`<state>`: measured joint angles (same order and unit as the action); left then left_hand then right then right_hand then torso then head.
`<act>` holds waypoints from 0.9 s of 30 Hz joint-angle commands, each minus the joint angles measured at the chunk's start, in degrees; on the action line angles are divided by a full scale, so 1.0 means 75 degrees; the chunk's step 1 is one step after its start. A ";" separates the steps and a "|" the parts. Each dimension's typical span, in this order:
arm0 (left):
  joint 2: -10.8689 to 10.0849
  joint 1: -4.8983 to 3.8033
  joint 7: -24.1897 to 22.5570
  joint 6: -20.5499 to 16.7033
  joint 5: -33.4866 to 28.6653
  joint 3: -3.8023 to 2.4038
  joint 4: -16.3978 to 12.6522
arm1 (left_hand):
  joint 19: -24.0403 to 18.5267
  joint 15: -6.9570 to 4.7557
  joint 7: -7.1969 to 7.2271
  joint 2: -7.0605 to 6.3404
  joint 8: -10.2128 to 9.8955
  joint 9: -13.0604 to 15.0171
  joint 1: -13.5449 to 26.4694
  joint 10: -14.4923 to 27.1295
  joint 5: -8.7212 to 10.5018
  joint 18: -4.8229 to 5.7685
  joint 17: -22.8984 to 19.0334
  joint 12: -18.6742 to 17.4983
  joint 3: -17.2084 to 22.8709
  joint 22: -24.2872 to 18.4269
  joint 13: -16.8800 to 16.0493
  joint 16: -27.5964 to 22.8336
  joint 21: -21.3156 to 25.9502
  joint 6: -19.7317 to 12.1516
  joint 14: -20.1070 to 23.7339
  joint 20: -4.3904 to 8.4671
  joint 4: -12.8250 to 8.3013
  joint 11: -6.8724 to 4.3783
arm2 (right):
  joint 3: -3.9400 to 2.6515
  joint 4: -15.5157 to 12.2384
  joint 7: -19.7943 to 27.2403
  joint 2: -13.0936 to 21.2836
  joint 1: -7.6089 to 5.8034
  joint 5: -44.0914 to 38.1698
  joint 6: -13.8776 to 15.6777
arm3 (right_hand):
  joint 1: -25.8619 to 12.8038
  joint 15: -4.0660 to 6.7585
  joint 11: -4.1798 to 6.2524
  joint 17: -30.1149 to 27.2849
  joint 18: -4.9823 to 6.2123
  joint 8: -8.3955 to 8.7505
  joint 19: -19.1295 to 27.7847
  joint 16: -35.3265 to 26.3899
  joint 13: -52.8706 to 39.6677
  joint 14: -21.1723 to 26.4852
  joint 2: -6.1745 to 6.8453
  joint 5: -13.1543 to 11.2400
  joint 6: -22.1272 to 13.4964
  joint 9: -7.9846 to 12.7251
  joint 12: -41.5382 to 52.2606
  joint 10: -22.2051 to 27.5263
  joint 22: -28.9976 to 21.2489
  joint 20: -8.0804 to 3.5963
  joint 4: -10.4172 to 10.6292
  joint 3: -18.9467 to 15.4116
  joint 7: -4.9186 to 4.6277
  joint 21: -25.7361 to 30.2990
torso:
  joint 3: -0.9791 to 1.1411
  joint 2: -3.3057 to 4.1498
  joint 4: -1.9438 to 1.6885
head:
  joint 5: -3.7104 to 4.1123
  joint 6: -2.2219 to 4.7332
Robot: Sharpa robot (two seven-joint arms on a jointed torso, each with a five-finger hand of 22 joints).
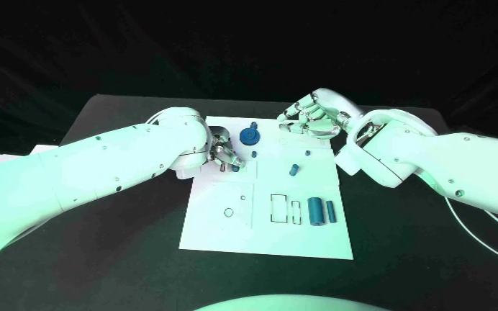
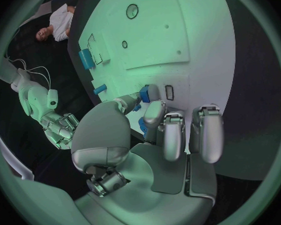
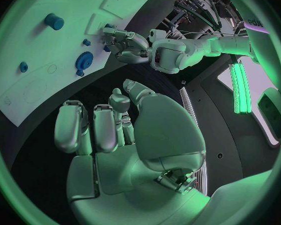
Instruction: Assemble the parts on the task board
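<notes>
Lying flat at the centre of the black counter (image 1: 124,253), the white task board (image 1: 223,235) carries several blue parts.

Left robot hand (image 1: 221,151): positioned over the board's edge at about ten o'clock from board centre. In the left wrist view this robot hand (image 2: 159,130) has thumb and a fingertip closed on a small blue part (image 2: 145,93), with the other fingers held straight beside it. The part is held well above the board surface, not touching it.

Right robot hand (image 1: 311,118): located at about one o'clock from board centre, over the board's far corner. In the right wrist view its fingers (image 3: 93,130) are curled partway inward, with nothing between them. It is apart from the board and the parts.

Parts on the board:
- A round blue disc with a raised hub (image 1: 250,136) sits at about twelve o'clock, just beside the left robot hand.
- A short blue peg (image 1: 295,169) lies near board centre, toward two o'clock.
- A wide blue block (image 1: 314,211) and a narrow blue bar (image 1: 330,212) lie side by side at about four o'clock, close together; whether they touch cannot be determined.
- Rectangular outlines (image 1: 278,208) are marked just beside the block, toward board centre.
- A small oval recess (image 1: 228,212) is at about seven o'clock.
</notes>
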<state>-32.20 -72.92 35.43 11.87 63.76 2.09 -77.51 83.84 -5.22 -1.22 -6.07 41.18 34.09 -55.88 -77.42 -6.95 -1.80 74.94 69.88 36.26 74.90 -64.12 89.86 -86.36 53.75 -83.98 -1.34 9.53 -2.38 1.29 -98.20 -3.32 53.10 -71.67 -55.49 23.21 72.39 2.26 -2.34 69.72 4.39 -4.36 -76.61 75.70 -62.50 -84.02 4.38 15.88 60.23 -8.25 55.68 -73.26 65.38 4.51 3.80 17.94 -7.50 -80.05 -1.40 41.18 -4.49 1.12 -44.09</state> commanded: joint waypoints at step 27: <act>-0.0414 -0.0126 0.0173 -0.0462 -0.0574 -0.0257 -0.0338 | 0.0466 0.0004 -0.0101 -0.0173 -0.0142 -0.0241 0.0369 0.0258 0.0021 0.0057 0.2009 -0.0324 -0.3157 0.1410 0.0372 0.0019 0.0079 -0.0165 -0.0802 0.0036 0.0941 0.0063 | 0.0002 0.0082 0.0065 -0.0024 0.0005 0.0011 0.0044 | -0.0085 -0.0059 -0.0014 -0.0092 0.0111 0.0036 0.0106 -0.0111 0.0013 -0.0249 0.0023 0.0071 -0.0055 -0.0011 -0.0045 0.0054 -0.0097 -0.0012 0.0049 -0.0011 -0.0007 0.0090 | 0.0008 0.0000 0.0003 | 0.0030 0.0066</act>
<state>-35.25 -73.61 36.73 9.08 62.32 0.24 -79.77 83.84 -5.63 -1.95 -7.50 40.35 32.33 -52.79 -75.74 -6.97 -1.79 74.92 67.68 12.65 74.95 -61.36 89.86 -86.02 52.79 -83.98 -0.92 16.56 -1.94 1.30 -97.63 -3.33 53.00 -71.67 -55.42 23.33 72.15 2.26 -2.34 69.08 4.39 -4.36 -76.21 75.16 -62.36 -84.02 4.62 16.10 60.23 -8.26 55.39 -73.26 64.72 4.52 3.80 17.95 -7.49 -79.59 -1.36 41.14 -4.48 1.31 -43.67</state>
